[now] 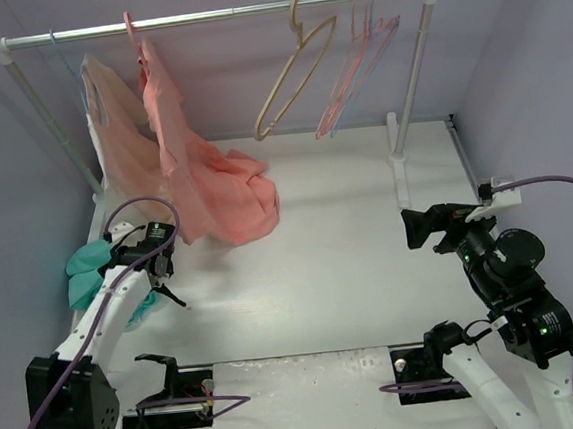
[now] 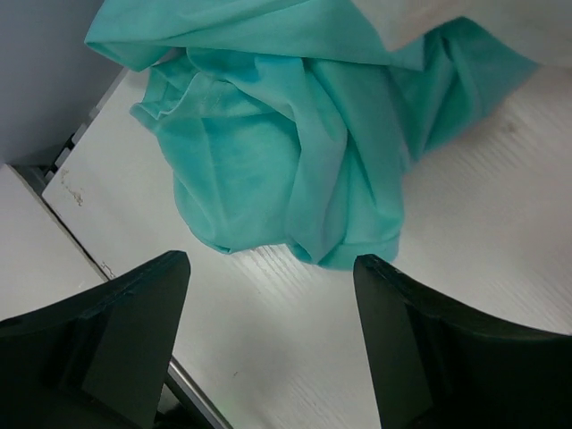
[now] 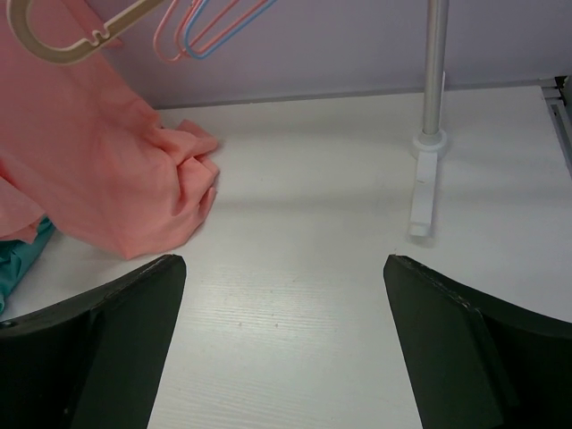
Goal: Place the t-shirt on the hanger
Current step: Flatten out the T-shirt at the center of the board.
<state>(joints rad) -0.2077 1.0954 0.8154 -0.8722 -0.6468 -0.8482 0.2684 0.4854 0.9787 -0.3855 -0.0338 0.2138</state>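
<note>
Left gripper (image 2: pixel 270 268) is spread wide and empty, just short of the crumpled teal t-shirt (image 2: pixel 286 152), which lies bunched at the left edge of the table (image 2: pixel 500 232). Right gripper (image 3: pixel 284 268) is also wide open, holding nothing, well apart from it. The light-blue hanger (image 3: pixel 231 34) hangs on the rail (image 1: pixel 229 15) among the pink hangers (image 1: pixel 363 57).
</note>
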